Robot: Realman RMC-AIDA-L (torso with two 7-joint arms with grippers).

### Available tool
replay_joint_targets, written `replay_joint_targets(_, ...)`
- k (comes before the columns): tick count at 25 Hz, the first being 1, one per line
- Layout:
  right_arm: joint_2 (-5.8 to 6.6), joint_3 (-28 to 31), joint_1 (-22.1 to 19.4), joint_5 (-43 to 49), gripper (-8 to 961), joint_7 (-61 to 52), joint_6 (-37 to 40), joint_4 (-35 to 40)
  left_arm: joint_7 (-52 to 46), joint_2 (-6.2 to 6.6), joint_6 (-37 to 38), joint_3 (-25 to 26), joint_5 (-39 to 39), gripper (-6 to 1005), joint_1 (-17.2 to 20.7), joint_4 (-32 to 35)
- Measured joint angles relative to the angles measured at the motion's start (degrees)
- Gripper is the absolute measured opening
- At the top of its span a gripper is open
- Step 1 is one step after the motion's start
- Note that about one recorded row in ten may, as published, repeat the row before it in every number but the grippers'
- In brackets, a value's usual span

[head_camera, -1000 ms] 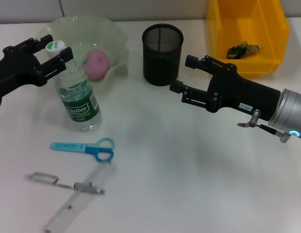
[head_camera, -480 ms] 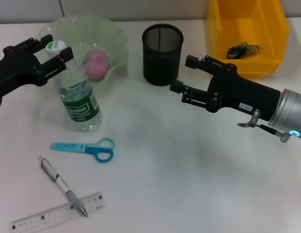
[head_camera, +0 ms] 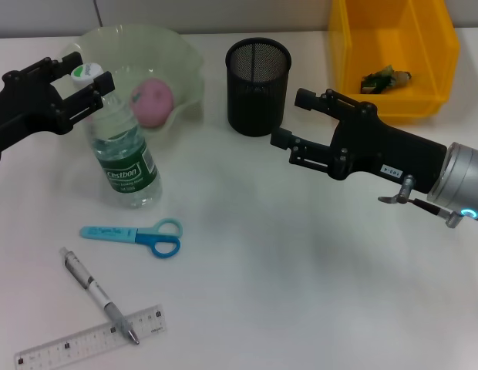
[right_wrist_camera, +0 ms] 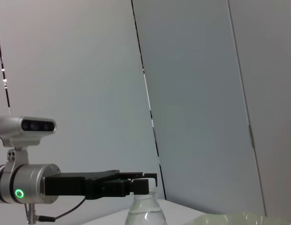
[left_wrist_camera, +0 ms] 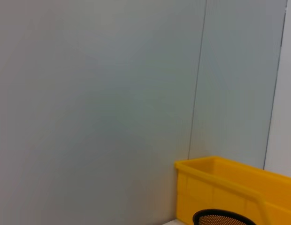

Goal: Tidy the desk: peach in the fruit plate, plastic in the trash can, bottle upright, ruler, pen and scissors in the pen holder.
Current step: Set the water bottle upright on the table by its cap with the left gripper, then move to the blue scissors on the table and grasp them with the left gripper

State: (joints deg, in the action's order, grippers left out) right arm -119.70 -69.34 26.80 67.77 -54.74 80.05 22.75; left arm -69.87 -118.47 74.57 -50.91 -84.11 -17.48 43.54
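A clear bottle (head_camera: 127,166) with a green label stands upright on the desk. My left gripper (head_camera: 72,76) is open, its fingers on either side of the white cap. The pink peach (head_camera: 152,100) lies in the pale green fruit plate (head_camera: 185,69) behind the bottle. Blue scissors (head_camera: 139,235), a pen (head_camera: 96,293) and a clear ruler (head_camera: 77,345) lie flat near the front left. My right gripper (head_camera: 289,117) hangs open and empty just right of the black mesh pen holder (head_camera: 257,89). Crumpled plastic (head_camera: 385,79) sits in the yellow trash can (head_camera: 432,46).
The pen's tip rests across the ruler's right end. The right wrist view shows the left arm (right_wrist_camera: 65,185) and the bottle's top (right_wrist_camera: 145,211) before a grey wall. The left wrist view shows the yellow bin (left_wrist_camera: 230,187) and the pen holder's rim (left_wrist_camera: 225,219).
The pen and ruler lie differently from one second ago, now nearer the front edge. My left gripper has stayed at the bottle cap. The right arm is still.
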Motion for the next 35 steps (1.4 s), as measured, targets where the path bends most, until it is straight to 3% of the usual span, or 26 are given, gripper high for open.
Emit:
replay_joint_targets(9, 0.00, 0.00, -0.07, 0.00, 786, -0.36, 0.18, 0.03, 4.64, -0.08, 6.97, 0.03, 3.49, 620, 1.93, 1.20)
replay_joint_targets(25, 0.00, 0.00, -0.66, 0.00, 786, -0.34, 0.29, -0.41, 8.12, -0.15, 8.88, -0.41, 7.54, 624, 2.31, 0.92)
replay_joint_targets(29, 0.31, 0.00, -0.93, 0.06, 786, -1.13, 1.66, -0.08, 8.09, -0.15, 9.18, -0.41, 7.61, 624, 2.28, 0.94)
replay_joint_targets(35, 1.12, -0.11, -1.29, 2.00, 786, -6.10, 3.35, 2.80, 7.05, 0.12, 16.81, -0.54, 8.19, 623, 2.43, 0.57)
